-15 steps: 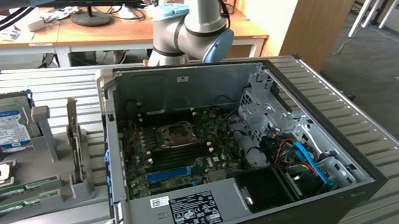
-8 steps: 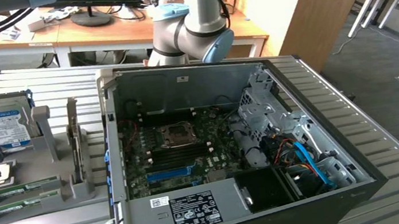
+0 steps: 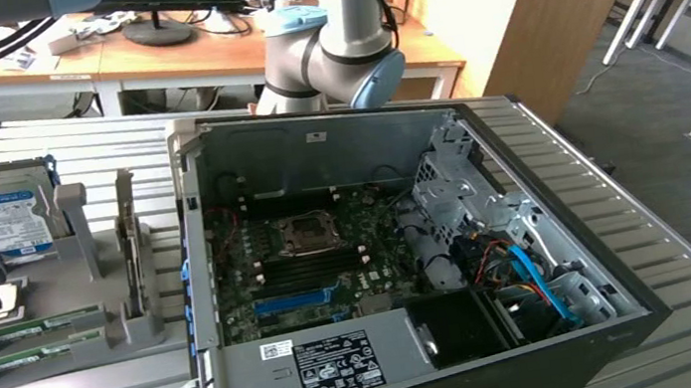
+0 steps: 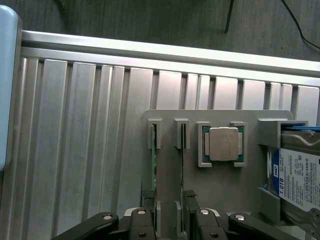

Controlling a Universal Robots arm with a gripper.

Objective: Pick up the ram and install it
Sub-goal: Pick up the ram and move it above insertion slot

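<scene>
Pincer [image 4: 169, 207], partly open and empty, hangs over the ram [image 4: 154, 170], stood on edge in a slotted holder [image 4: 165, 116] at nine o'clock of the computer case [image 3: 314, 158] in the exterior view, likely so jaws can straddle it.

Hand [image 4: 170, 220] partly open, aimed downward

Bright even room light; glare on table slats [image 4: 165, 52]; computer case [image 3: 302, 165] interior shadowed.

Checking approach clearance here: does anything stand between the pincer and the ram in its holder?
Nothing visible does. The open pincer hangs above the grey holder, and the ram stands edge-up in its slot with its upper edge bare. The processor and hard drive sit aside in their own bays.
</scene>
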